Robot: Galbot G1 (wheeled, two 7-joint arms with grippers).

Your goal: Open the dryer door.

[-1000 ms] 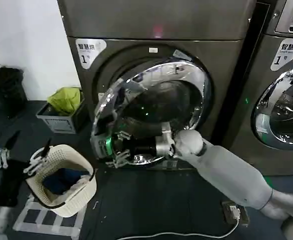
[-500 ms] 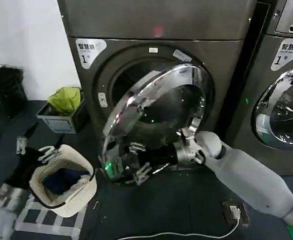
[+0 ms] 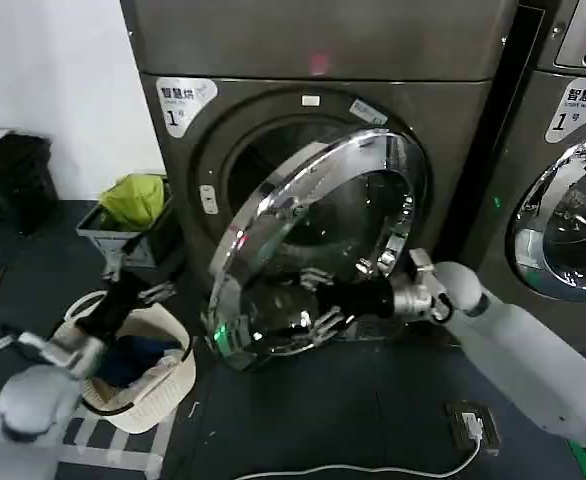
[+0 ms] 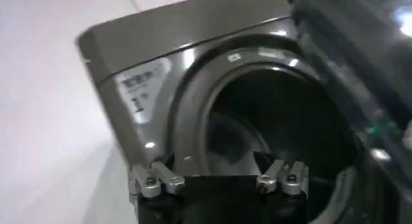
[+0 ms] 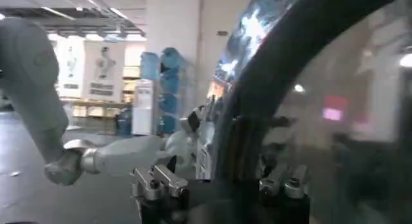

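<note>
- Left gripper [image 3: 123, 282] hovers at the scene's left above a white laundry basket [image 3: 158, 385], its fingers spread apart and holding nothing, well apart from the door.
- Behind it, a grey bin with green cloth [image 3: 133, 205] sits against the wall, clear of the door's arc.
- At centre, the dryer [image 3: 323, 60], labelled "1", shows its dark drum opening, with the dryer door [image 3: 303, 255] swung partly out, hinged at right, its free edge low and leftward.
- Right gripper [image 3: 308, 305] sits against the door's lower chrome rim, jaws apparently parted astride that edge; the rim lies just left of the wrist.
- Likely obstacle: the basket, near the door's free edge.
</note>
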